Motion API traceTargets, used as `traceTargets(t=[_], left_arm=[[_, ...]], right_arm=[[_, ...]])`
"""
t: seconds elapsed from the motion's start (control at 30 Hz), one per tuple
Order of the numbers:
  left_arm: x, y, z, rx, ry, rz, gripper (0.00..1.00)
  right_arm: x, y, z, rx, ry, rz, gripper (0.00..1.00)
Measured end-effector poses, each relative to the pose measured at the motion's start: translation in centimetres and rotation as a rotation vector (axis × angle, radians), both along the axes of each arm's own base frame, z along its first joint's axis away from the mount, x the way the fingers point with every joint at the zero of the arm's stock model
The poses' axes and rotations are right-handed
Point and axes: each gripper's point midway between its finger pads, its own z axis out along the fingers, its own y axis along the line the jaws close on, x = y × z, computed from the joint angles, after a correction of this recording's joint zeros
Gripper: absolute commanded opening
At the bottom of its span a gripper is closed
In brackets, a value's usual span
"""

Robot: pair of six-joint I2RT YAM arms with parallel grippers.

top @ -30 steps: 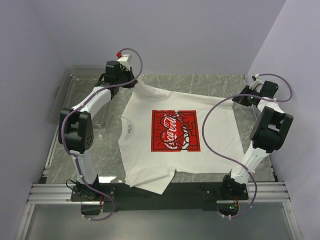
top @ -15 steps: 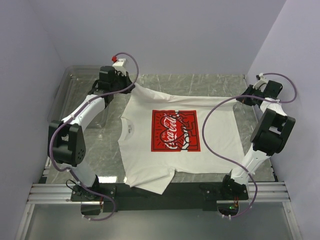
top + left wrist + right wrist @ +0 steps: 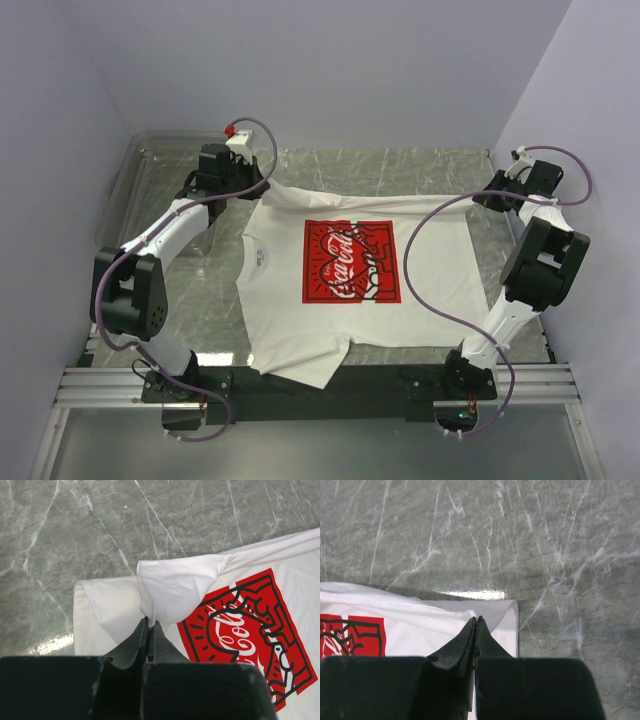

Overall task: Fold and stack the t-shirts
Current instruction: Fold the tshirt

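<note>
A white t-shirt [image 3: 350,300] with a red Coca-Cola heart print [image 3: 352,260] lies spread on the marble table, collar to the left. My left gripper [image 3: 255,186] is shut on the far sleeve and holds it lifted, folded over toward the print; in the left wrist view the pinched cloth [image 3: 172,587] hangs from the closed gripper [image 3: 150,622]. My right gripper [image 3: 482,198] is shut on the far hem corner of the shirt; the right wrist view shows the gripper [image 3: 477,620] pinching the white corner [image 3: 502,617].
A clear plastic bin [image 3: 135,185] stands at the far left behind the left arm. Bare marble table [image 3: 400,165] lies beyond the shirt. Purple cables loop over both arms. The table's front rail [image 3: 320,385] is under the near sleeve.
My left gripper has carried the far sleeve toward the near side, folding the shirt's far edge inward. The right gripper has shifted slightly, holding the hem corner.
</note>
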Motion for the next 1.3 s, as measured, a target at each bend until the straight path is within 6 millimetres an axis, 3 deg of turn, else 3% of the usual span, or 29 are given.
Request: traceTargets(t=[0.37, 0.77, 1.3], left_arm=[[-2.5, 0.5, 2.7, -0.016, -0.052, 0.000, 0.00], [-4.5, 0.1, -0.5, -0.004, 0.044, -0.012, 0.01], [-4.7, -0.2, -0.6, -0.003, 0.048, -0.013, 0.01]], right_arm=[[0.1, 0.1, 0.0, -0.004, 0.002, 0.003, 0.00], [0.0, 0.2, -0.2, -0.010, 0.012, 0.004, 0.00], [-0.3, 0.1, -0.5, -0.032, 0.018, 0.020, 0.00]])
